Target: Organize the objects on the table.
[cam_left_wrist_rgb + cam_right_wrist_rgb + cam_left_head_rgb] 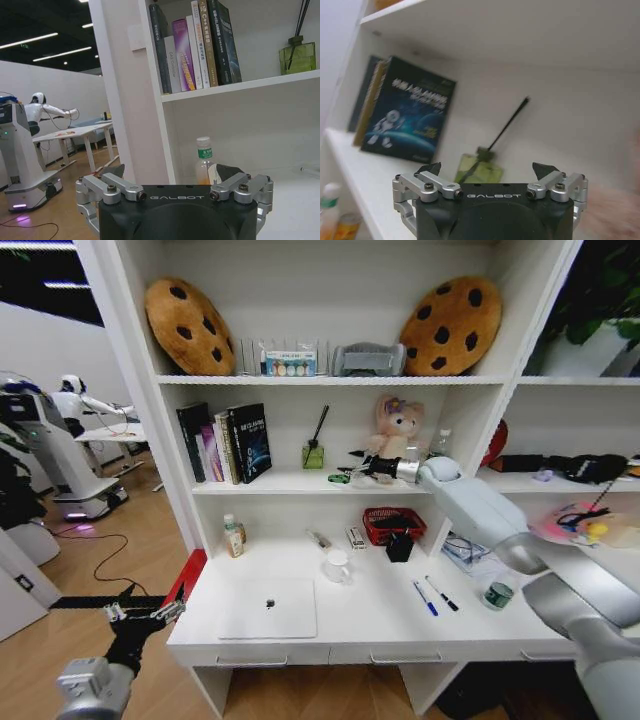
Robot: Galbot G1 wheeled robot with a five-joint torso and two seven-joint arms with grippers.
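R gripper (352, 469) up at middle shelf, jaws apart, nothing between; small flat green oval item (339, 478) just below/ahead of tips, lying on shelf board beside green glass reed-diffuser bottle (313, 455). L gripper (143, 618) parked low off desk's L end, jaws apart, empty.

Rest of set well below R gripper on long white desk top (370, 625): slim silver laptop (268, 608), two pens (435, 595), short clear green-labelled bottle (497, 595).

Handling est.: laptop heaviest, rigid, slick lid, best taken at an edge. Pens light, roll easily, pinch mid-barrel. Bottle rigid, smooth, grip body under cap. Green item thin, light, hard to get under.
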